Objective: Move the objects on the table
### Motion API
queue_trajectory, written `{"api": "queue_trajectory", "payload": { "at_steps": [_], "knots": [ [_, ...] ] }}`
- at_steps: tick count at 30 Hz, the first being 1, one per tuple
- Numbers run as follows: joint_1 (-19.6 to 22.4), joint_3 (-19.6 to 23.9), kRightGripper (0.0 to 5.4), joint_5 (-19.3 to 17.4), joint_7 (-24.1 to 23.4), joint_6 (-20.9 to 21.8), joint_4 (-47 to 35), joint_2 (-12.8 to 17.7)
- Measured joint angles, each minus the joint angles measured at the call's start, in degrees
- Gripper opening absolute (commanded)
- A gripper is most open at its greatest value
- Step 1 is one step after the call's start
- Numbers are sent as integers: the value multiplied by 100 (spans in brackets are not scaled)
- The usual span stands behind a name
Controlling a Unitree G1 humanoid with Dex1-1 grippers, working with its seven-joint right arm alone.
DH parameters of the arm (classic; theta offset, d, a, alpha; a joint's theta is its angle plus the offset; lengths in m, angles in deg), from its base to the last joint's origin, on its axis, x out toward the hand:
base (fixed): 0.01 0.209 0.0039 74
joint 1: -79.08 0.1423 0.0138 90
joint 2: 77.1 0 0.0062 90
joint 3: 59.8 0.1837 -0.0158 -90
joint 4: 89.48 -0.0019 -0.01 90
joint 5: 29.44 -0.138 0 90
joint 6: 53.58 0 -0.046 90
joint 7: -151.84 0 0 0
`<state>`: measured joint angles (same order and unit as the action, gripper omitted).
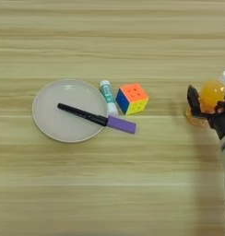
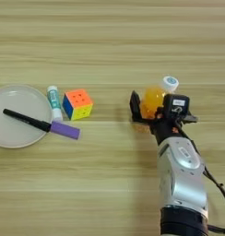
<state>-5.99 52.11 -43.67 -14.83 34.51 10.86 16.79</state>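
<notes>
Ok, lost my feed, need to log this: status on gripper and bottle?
Right gripper open around orange juice bottle, bottle upright. Puzzle cube, glue stick, purple-and-black marker well left by the plate. Nothing in the way.

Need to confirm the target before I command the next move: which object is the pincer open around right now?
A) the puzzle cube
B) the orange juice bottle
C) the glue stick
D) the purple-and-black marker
B: the pincer has its black fingers on either side of the orange juice bottle, standing upright with its white cap on top, while the other three lie apart to the left.
</notes>
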Motion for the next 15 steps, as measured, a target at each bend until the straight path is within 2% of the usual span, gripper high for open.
{"api": "queue_trajectory", "payload": {
  "at_steps": [15],
  "knots": [
    [83,-130,362,-13,213,1,179,-24]
  ]
}}
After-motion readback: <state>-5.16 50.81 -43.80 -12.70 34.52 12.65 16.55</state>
